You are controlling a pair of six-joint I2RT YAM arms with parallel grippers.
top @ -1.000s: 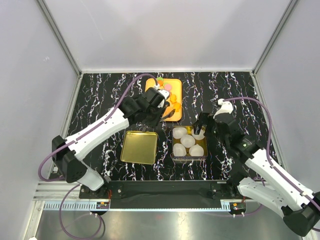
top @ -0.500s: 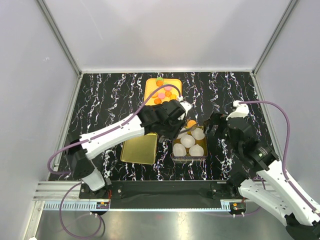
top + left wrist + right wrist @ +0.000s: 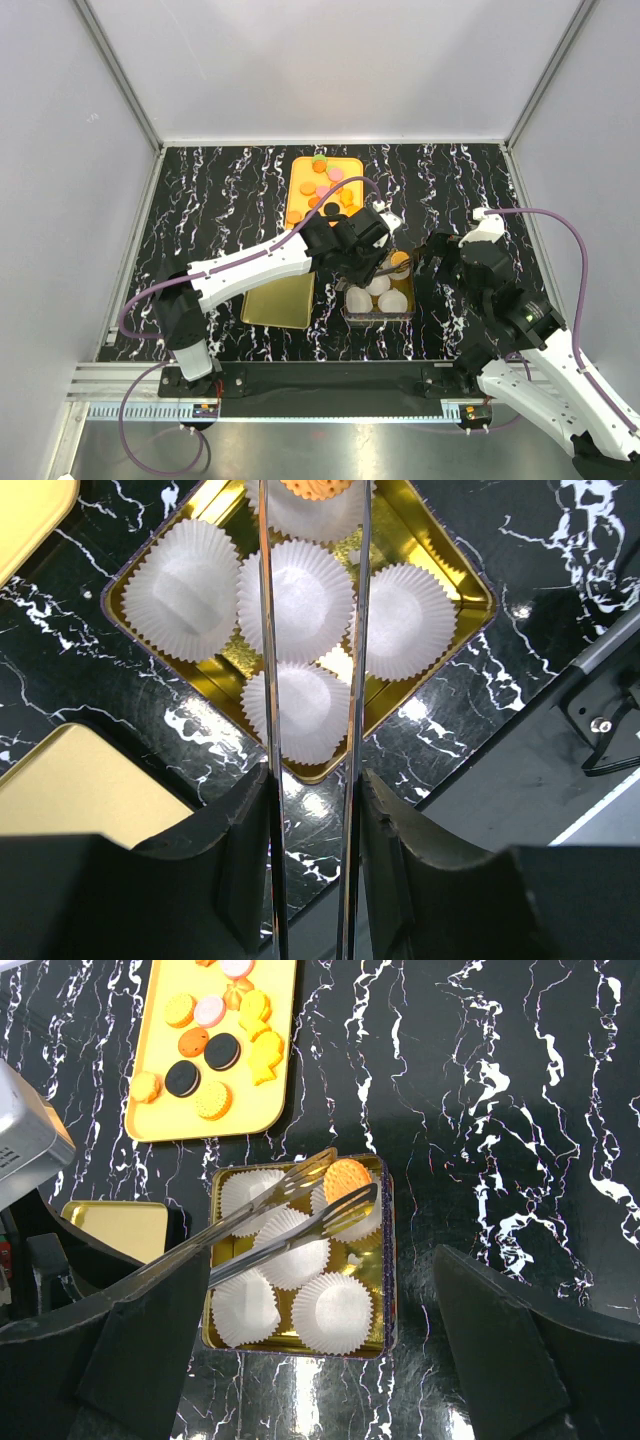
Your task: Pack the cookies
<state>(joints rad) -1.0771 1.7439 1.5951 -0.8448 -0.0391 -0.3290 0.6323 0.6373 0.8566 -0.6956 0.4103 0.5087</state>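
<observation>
— Cookies [image 3: 205, 1055]: where were they seen, and had any been packed?

— Nearly all were seen lying on the orange tray [image 3: 245, 1110] at the far side of the table [image 3: 480, 1080]. Orange ones were in the majority, with pink, black and yellow among them. None was seen resting in a cup. One orange cookie [image 3: 347, 1175] was pinched between the tips of the tongs [image 3: 270, 1215], over the far right corner of the gold tin [image 3: 388, 1260].

— And the tin itself?

— It was lined with white paper cups [image 3: 337, 1312], and every cup that could be made out was bare. Whether the held cookie was touching the cup beneath it could not be told.

— How were the pincers set?

— The left pincer [image 3: 312, 840] was closed narrowly on the handles of the tongs. The right pincer [image 3: 437, 258] was spread wide with nothing in it, just beside the tin's right edge.

— So how far along was the job judged to be?

— It was judged to be at its very start. A first cookie was held at the tin but not yet set down, and the cups were all to be filled from the tray. A gold lid [image 3: 280, 300] was lying on the table just left of the tin, so closing was probably also left to be done.
</observation>
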